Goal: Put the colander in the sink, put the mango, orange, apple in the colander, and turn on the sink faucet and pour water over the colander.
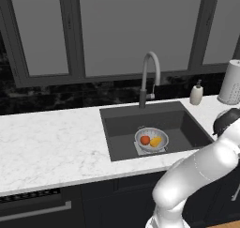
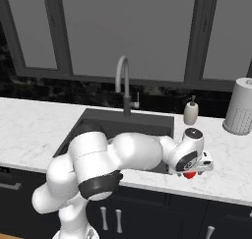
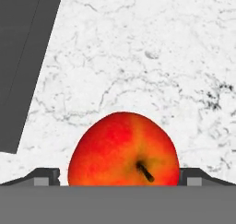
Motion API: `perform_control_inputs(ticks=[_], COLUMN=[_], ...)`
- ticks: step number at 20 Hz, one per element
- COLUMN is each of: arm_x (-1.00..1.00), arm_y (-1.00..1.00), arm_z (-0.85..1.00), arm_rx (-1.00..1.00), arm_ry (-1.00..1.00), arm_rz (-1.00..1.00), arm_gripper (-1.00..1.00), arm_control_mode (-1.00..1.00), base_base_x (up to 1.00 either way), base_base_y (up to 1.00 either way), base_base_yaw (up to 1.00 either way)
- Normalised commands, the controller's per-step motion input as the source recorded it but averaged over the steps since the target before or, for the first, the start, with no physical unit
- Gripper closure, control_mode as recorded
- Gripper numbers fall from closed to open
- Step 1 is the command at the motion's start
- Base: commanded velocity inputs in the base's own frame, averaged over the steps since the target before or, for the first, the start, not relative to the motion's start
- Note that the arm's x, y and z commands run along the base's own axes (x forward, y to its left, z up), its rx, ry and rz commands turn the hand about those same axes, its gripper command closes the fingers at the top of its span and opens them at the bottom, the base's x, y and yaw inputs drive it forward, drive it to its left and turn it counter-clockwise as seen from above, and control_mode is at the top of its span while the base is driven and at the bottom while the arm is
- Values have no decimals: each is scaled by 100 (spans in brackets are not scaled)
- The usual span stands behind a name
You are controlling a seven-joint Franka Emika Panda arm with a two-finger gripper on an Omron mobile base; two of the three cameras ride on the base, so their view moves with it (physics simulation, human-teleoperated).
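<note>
You are holding the two-finger claw [image 3: 123,179] low around the small round bright red apple [image 3: 123,149] on the white marble counter [image 3: 152,57], right of the dark grey rectangular sink [image 2: 123,122]. I cannot tell whether it is clenching yet. If the fingers are closing off-centre, the round fruit is likely rolling away.

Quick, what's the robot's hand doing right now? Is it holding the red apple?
Gripper: open, a fingertip on either side of the apple on the counter; whether they touch it cannot be told.
</note>
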Motion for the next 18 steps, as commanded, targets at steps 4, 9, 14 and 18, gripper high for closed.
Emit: perform_control_inputs(ticks=[4, 9, 14, 18], arm_x=[13, 0, -24, -38], arm_y=[-15, 0, 2, 29], arm_z=[-14, -8, 0, 4], arm_rx=[3, 2, 7, 9], arm_ry=[1, 2, 1, 0], arm_rz=[0, 0, 0, 0], arm_gripper=[-100, 100, 100, 100], arm_control_mode=[-100, -100, -100, -100], base_base_x=[0, 0, 0, 0], base_base_y=[0, 0, 0, 0], base_base_yaw=[0, 0, 0, 0])
